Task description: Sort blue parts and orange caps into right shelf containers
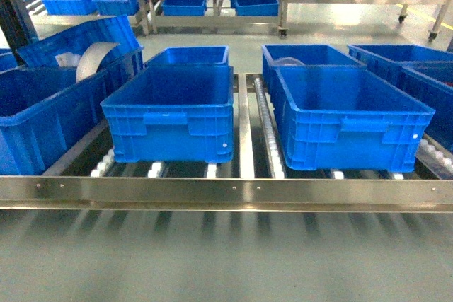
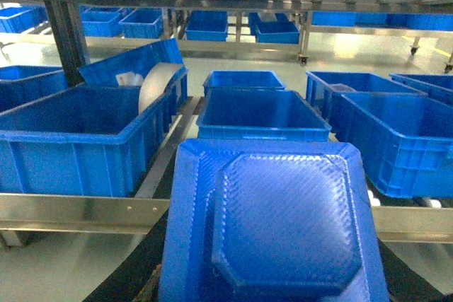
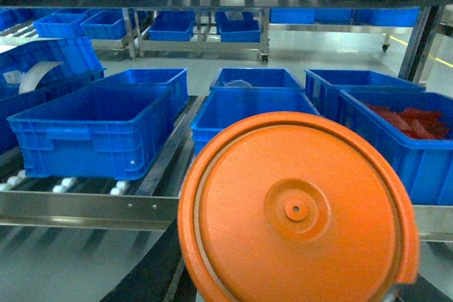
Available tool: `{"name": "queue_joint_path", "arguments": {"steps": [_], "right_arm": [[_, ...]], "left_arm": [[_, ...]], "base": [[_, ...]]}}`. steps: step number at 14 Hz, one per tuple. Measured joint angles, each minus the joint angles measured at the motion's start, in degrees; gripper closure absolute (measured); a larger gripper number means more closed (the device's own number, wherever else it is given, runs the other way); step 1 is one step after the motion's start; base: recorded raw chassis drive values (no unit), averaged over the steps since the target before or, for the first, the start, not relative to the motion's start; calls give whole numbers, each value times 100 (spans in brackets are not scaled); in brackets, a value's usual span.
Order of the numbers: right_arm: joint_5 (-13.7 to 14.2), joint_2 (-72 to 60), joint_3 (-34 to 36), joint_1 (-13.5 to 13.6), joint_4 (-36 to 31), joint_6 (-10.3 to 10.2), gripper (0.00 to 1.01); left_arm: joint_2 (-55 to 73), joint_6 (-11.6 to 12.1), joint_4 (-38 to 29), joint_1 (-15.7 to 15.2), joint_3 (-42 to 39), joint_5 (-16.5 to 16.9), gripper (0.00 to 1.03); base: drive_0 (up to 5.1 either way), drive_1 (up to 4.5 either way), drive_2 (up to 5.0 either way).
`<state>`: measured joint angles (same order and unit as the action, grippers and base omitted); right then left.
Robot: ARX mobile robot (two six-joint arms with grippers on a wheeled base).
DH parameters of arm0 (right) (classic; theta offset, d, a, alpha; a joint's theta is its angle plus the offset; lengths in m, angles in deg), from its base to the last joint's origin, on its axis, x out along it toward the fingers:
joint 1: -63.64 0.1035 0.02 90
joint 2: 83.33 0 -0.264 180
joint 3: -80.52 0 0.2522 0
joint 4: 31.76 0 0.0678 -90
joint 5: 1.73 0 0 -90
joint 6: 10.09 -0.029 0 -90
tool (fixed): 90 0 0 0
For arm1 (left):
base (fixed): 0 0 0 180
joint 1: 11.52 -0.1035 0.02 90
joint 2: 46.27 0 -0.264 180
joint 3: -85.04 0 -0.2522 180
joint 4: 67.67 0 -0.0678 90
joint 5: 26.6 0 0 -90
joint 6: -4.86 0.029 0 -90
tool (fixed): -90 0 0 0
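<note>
Big blue part [image 2: 283, 224] with slanted corners filling the left wrist view, round orange cap [image 3: 297, 210] filling the right wrist view, jaws hiding behind both but most likely gripping them, blue crates [image 1: 350, 114] sitting on the shelf at 12 o'clock.

I get even, cool overhead light with soft glare on the steel rail [image 1: 226, 190] and far floor [image 1: 333, 22], blurred streaky shadows nearest me, and both wrist views slightly soft on the close blue part [image 2: 272, 224] and orange cap [image 3: 297, 210].
</note>
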<state>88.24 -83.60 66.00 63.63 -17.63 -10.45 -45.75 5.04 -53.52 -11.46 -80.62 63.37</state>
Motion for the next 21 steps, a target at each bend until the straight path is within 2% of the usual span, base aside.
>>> {"name": "queue_joint_path", "arguments": {"steps": [15,21], "right_arm": [[0,0,0,0,2,2,58],[0,0,0,0,2,2,58]], "left_arm": [[0,-2,4,0,0,2,60],[0,-2,9,0,0,0,60]], "base": [[0,0,0],[11,431,-409]]}}
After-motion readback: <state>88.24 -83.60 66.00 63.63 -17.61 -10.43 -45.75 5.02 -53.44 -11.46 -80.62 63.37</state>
